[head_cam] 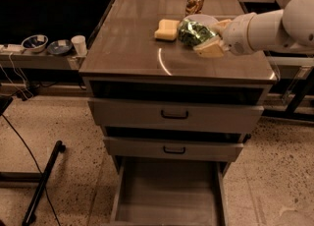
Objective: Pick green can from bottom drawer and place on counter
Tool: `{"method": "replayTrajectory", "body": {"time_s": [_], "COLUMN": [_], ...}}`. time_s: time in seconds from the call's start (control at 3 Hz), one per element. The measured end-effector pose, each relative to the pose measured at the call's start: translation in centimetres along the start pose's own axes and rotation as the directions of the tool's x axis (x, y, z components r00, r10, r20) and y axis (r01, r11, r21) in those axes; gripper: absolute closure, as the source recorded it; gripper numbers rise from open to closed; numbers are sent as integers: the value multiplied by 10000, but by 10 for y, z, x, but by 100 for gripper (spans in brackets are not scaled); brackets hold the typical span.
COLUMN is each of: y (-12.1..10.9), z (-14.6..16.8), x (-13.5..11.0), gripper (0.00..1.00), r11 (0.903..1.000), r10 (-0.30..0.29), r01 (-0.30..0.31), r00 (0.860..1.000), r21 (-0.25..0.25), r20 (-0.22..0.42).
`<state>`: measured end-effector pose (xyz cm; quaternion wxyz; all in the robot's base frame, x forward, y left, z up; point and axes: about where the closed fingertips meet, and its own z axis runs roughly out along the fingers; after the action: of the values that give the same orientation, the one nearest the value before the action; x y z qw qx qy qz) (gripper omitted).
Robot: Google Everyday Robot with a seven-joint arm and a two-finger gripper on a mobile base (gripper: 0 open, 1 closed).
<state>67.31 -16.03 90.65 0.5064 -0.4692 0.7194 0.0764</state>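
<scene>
So the gripper [206,37] is out over the bench [127,48], with the arm reaching in from the right edge of the camera view. Its two beige fingers [210,49] are pinching the green can [194,31] between them. The can's tilted over in the grip, and there's no telling whether it's touching the bench top or hanging just above it.

Just left of the gripper sits a yellow sponge [167,29], close to the can but apart from it. A white bowl [202,19] peeks out right behind the gripper, mostly hidden by the can. A coppery red can [195,2] stands upright further back.

Way below the gripper, the bottom drawer [167,190] is pulled open with its plain floor showing. The two upper drawers [174,114] between it and the gripper are pushed in. Far off to the gripper's left, a lower side shelf [29,59] carries two bowls [34,42] and a white cup [78,44].
</scene>
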Motion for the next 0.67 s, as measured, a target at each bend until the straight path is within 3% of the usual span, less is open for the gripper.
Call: {"method": "replayTrajectory", "body": {"time_s": [0.33, 0.67], "y": [-22, -25], "z": [8, 5], "x": [36, 72], "gripper": [100, 100], "r11": [9914, 9756], "r10": [1256, 2068], "r01": [-1290, -2167], "r00": [9850, 9613], "r21": [-209, -363], "r20": [-1182, -1818]}}
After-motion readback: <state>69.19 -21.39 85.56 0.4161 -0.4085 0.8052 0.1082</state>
